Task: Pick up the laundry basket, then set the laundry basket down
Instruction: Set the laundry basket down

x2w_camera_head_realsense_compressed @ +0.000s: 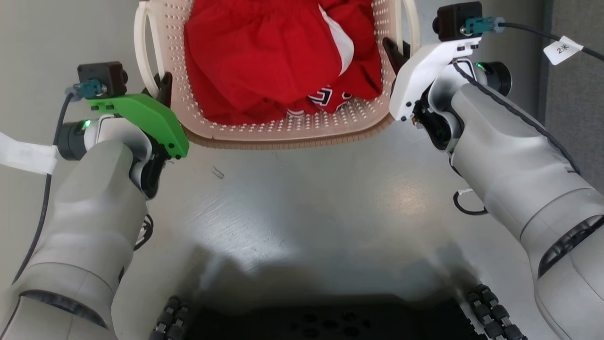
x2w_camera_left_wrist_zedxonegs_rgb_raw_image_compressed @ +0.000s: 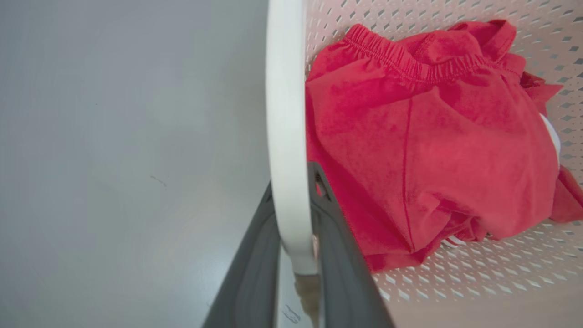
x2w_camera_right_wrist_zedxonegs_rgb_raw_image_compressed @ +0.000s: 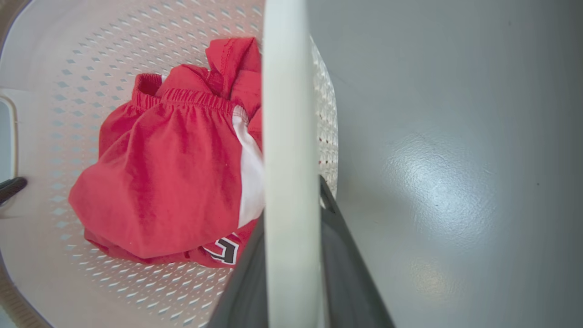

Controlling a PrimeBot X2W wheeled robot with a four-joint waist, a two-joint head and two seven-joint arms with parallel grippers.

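Note:
The laundry basket (x2w_camera_head_realsense_compressed: 283, 130), cream-white and perforated with a brown woven-look rim, sits at the top centre of the head view and holds red clothes (x2w_camera_head_realsense_compressed: 269, 61). My left gripper (x2w_camera_head_realsense_compressed: 163, 87) is shut on the basket's white left handle (x2w_camera_left_wrist_zedxonegs_rgb_raw_image_compressed: 284, 136), which runs between its two dark fingers (x2w_camera_left_wrist_zedxonegs_rgb_raw_image_compressed: 339, 246). On the other side my right gripper (x2w_camera_head_realsense_compressed: 394, 52) is shut on the white right handle (x2w_camera_right_wrist_zedxonegs_rgb_raw_image_compressed: 289, 114), with dark fingers (x2w_camera_right_wrist_zedxonegs_rgb_raw_image_compressed: 346, 255) on both sides of it. Whether the basket's bottom touches the floor is hidden.
Grey glossy floor (x2w_camera_head_realsense_compressed: 302, 203) lies all around the basket. My black base (x2w_camera_head_realsense_compressed: 321, 321) is at the bottom edge. A darker grey panel (x2w_camera_head_realsense_compressed: 573, 118) stands at the far right, behind a tagged cable (x2w_camera_head_realsense_compressed: 561, 49).

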